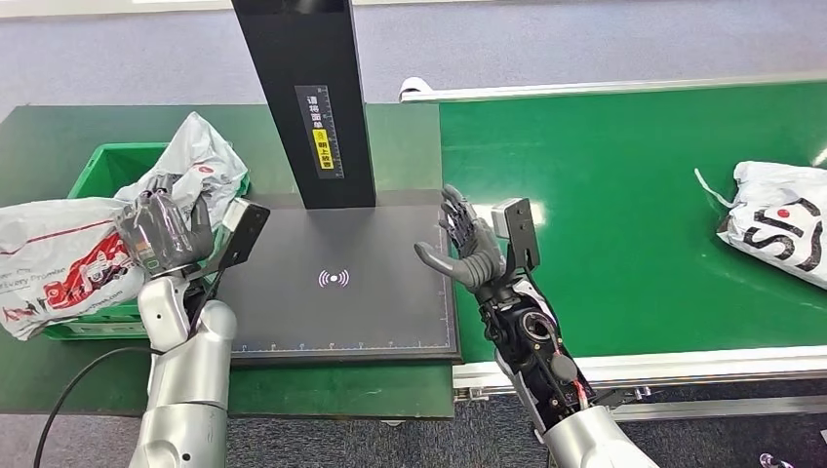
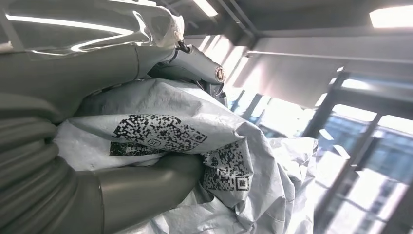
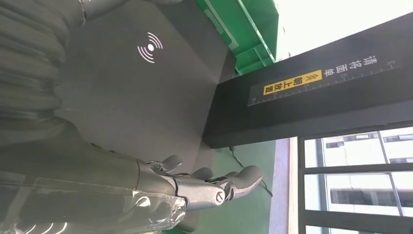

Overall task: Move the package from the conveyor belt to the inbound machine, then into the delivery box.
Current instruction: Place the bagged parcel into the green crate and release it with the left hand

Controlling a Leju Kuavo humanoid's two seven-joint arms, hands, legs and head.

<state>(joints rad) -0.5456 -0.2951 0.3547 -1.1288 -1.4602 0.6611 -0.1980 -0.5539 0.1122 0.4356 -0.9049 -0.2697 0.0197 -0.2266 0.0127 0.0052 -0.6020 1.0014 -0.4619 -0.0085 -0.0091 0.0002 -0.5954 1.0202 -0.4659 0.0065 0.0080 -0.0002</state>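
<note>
left hand (image 1: 161, 232) grips white package (image 1: 200, 156) over green delivery box (image 1: 117, 171) | right hand (image 1: 466, 249) empty, fingers spread, beside scanner pad (image 1: 332, 283) | risk: package may slide off

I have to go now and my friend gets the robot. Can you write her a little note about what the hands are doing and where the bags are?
Left hand: grips a white package over the green delivery box; not let go yet.
Right hand: holds nothing, fingers apart, at the right edge of the black inbound machine plate.
The held package has red print.
One more package waits on the green conveyor belt.
Left: release the held package, then fetch the belt one, plate first, then box.
</note>
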